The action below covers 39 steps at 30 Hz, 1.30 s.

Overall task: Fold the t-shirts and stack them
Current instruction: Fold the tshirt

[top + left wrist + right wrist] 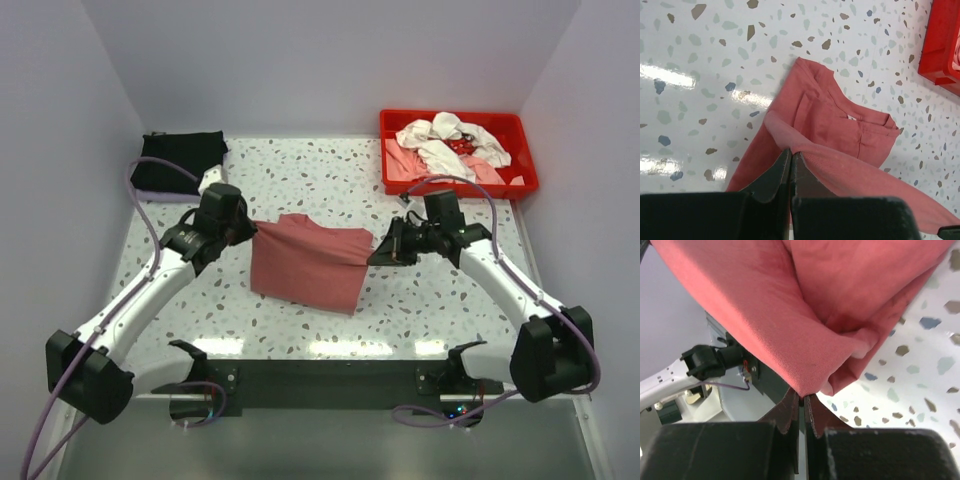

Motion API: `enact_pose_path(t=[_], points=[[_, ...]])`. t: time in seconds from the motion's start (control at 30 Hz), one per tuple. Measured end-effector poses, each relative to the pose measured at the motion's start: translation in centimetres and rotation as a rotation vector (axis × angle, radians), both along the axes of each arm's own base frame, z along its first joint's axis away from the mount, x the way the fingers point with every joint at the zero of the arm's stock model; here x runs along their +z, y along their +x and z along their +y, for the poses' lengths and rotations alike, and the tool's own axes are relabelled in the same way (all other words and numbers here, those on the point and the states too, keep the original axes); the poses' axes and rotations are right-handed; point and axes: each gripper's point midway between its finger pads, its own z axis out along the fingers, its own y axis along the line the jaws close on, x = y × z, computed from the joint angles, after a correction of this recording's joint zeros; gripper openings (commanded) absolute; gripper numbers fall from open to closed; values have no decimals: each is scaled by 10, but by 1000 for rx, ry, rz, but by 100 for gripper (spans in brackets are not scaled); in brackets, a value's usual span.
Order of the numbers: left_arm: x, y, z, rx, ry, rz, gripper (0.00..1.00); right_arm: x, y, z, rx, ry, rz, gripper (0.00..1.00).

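A brick-red t-shirt (308, 262) is stretched between my two grippers over the middle of the table, its lower part resting on the surface. My left gripper (250, 228) is shut on its left corner, and the cloth (840, 135) folds away from the closed jaws (790, 152). My right gripper (378, 252) is shut on the right corner, with the red fabric (790, 310) hanging over the pinched tips (802, 396). A folded black t-shirt (180, 160) lies at the back left. White and pale pink t-shirts (450, 145) are heaped in the red tray.
The red plastic tray (520, 185) stands at the back right corner; its corner shows in the left wrist view (942, 45). White walls close the table on three sides. A purple cable (145, 205) loops beside the left arm.
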Motion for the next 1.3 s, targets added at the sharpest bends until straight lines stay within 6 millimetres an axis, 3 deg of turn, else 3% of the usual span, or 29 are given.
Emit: enact_pose_path(t=[0.3, 0.6, 0.8, 0.87, 0.9, 0.93, 0.97, 1.0, 1.03, 1.1, 1.13, 1.3], points=[[-28, 45, -16, -63, -9, 47, 0, -24, 46, -12, -64, -11, 29, 0], [-57, 87, -19, -76, -19, 89, 0, -43, 90, -14, -77, -29, 46, 0], [-86, 110, -26, -104, -30, 144, 2, -65, 105, -15, -89, -38, 85, 3], [-94, 113, -27, -109, -29, 157, 14, -72, 109, -16, -94, -48, 101, 13], [-97, 115, -27, -112, -24, 164, 27, -74, 112, -16, -95, -54, 107, 19], [-100, 119, -27, -117, -17, 167, 39, -76, 116, -16, -95, -60, 111, 34], [-102, 123, -27, -119, -12, 170, 54, -77, 120, -17, -96, -70, 113, 40], [-103, 129, -27, -118, -10, 170, 85, -77, 126, -18, -93, -84, 106, 51], [-103, 134, -26, -120, -6, 167, 99, -75, 132, -18, -90, -92, 97, 63], [-100, 141, -25, -114, -12, 159, 100, -69, 140, -19, -81, -103, 68, 91], [-97, 143, -25, -114, -14, 153, 100, -65, 141, -19, -79, -105, 58, 99], [-80, 137, -34, -162, -67, 104, 100, -38, 135, -20, -65, -94, -16, 99]])
